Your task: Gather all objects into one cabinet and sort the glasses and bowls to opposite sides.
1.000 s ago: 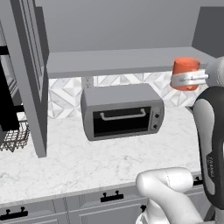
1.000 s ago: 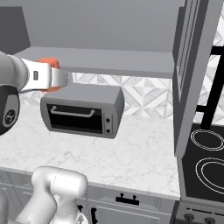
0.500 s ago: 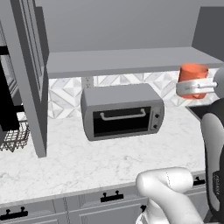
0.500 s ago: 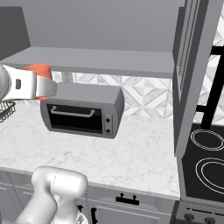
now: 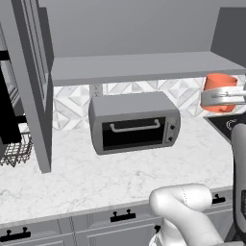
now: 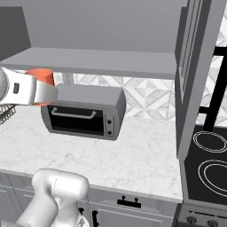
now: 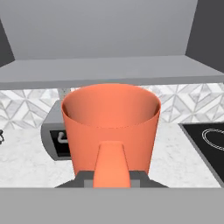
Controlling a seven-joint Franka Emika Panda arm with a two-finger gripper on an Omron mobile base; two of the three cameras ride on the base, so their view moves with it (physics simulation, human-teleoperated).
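Fingers (image 7: 112, 177) clasp an orange mug (image 7: 111, 131) below the shelf (image 7: 109, 70), toaster (image 7: 54, 133) behind.

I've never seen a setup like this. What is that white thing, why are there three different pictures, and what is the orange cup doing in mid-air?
The white thing is a robot arm standing before a rendered kitchen counter. Two pictures come from cameras on its base, one behind the arm to its left and one to its right, so they show one scene from two sides. The third comes from a camera on the hand, looking along the gripper.

On the marble counter sits a grey toaster oven. Above it is an open grey cabinet shelf, its door swung open.

The orange mug is not floating: the gripper is shut on it and holds it upright, below shelf level. In the left base view it shows at the right edge, in the right base view at the left.
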